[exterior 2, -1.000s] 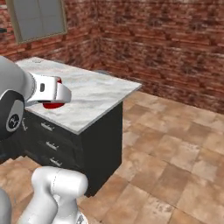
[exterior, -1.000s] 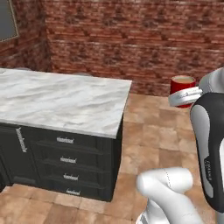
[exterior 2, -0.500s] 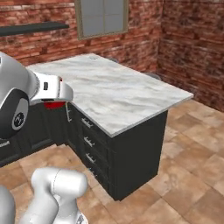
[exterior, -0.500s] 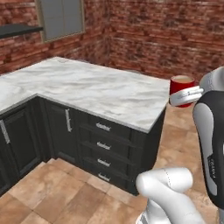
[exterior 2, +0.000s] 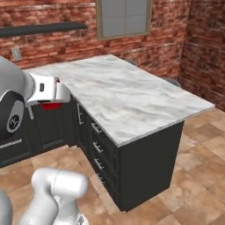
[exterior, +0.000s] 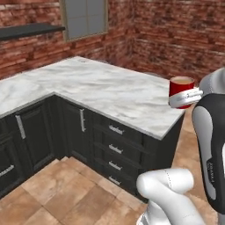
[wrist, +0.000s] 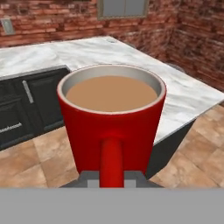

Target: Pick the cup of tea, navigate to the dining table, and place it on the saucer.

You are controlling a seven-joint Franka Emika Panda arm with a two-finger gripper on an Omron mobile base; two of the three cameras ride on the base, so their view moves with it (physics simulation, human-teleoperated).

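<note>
One marble worktop (exterior: pixel 101 88), L-shaped on dark cabinets, runs out from the brick wall to a free corner. The white arm is raised with its hand level, off the worktop's free corner above the tiled floor. Its fingers (wrist: pixel 111 177) are closed on the handle of the one cup of tea (wrist: pixel 112 118), upright and full.

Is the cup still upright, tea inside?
Upright and full: the cup held in the gripper has a level rim, with tea just below it.

Lighting: even, diffuse glow bathing everything; source undetectable. Shadows barely showing. Glare: none registering. Rendering appearing soft, slightly blurred throughout.
</note>
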